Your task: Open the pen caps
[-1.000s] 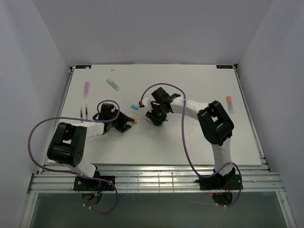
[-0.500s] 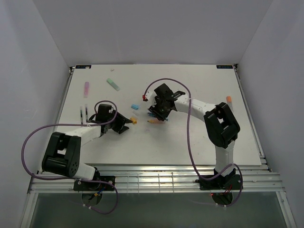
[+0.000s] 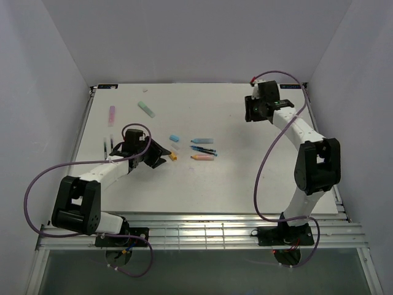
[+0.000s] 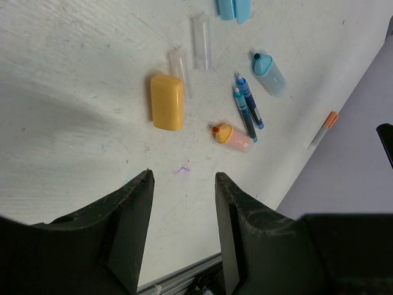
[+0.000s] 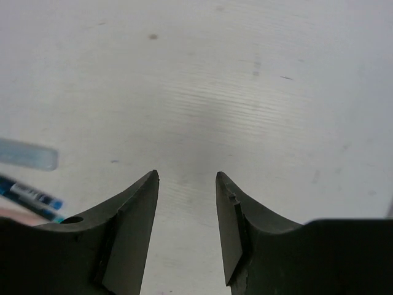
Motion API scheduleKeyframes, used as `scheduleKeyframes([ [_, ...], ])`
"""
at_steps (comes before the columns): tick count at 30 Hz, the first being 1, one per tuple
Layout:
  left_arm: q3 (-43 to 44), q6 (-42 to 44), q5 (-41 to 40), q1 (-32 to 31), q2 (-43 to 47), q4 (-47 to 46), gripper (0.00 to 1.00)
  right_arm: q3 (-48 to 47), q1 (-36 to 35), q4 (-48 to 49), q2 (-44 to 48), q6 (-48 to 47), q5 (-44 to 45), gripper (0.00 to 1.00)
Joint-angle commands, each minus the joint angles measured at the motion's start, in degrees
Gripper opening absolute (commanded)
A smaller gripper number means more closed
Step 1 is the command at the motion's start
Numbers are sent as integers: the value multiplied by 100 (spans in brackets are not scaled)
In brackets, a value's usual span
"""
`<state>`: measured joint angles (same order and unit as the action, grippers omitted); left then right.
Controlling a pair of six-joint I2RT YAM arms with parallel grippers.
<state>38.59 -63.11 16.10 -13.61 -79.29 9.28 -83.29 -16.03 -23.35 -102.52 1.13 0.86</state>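
Observation:
The pens' uncapped bodies lie mid-table: a light blue one (image 3: 201, 141) (image 4: 269, 72), two thin dark blue ones (image 3: 204, 149) (image 4: 247, 110) and an orange one (image 3: 202, 157) (image 4: 233, 136). Loose pen caps lie to their left: an orange cap (image 3: 173, 156) (image 4: 166, 101), a light blue cap (image 3: 174, 137) (image 4: 233, 7) and two clear caps (image 4: 199, 42). My left gripper (image 3: 161, 157) (image 4: 183, 177) is open and empty, a short way from the orange cap. My right gripper (image 3: 248, 114) (image 5: 186, 175) is open and empty over bare table at the back right.
A pink highlighter (image 3: 112, 115) and a green one (image 3: 146, 109) lie capped at the back left. Thin dark pens (image 3: 107, 147) lie by the left arm. An orange-tipped pen (image 4: 323, 129) rests near the right edge. White walls enclose the table (image 3: 245, 178).
My right arm has swung from the pens in the middle to the back right, its jaws widening, leaving the orange pen body on the table. The left gripper drew back slightly from the orange cap.

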Motion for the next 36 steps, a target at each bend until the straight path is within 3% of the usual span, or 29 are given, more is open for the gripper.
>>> scheduleKeyframes([
  [1, 210, 176, 139, 25, -87, -110, 55, 286, 722, 217, 206, 670, 605, 49],
  [7, 176, 220, 262, 33, -113, -321, 55, 638, 1759, 208, 101, 679, 1188, 49],
  [15, 70, 352, 385, 25, -43, -357, 55, 550, 2139, 261, -339, 2, 1917, 56],
  [27, 175, 484, 447, 33, -122, -269, 55, 805, 2587, 621, -602, -438, 1804, 63],
  [36, 96, 414, 526, 25, -298, -400, 55, 656, 2746, 657, -971, -657, 828, 61],
])
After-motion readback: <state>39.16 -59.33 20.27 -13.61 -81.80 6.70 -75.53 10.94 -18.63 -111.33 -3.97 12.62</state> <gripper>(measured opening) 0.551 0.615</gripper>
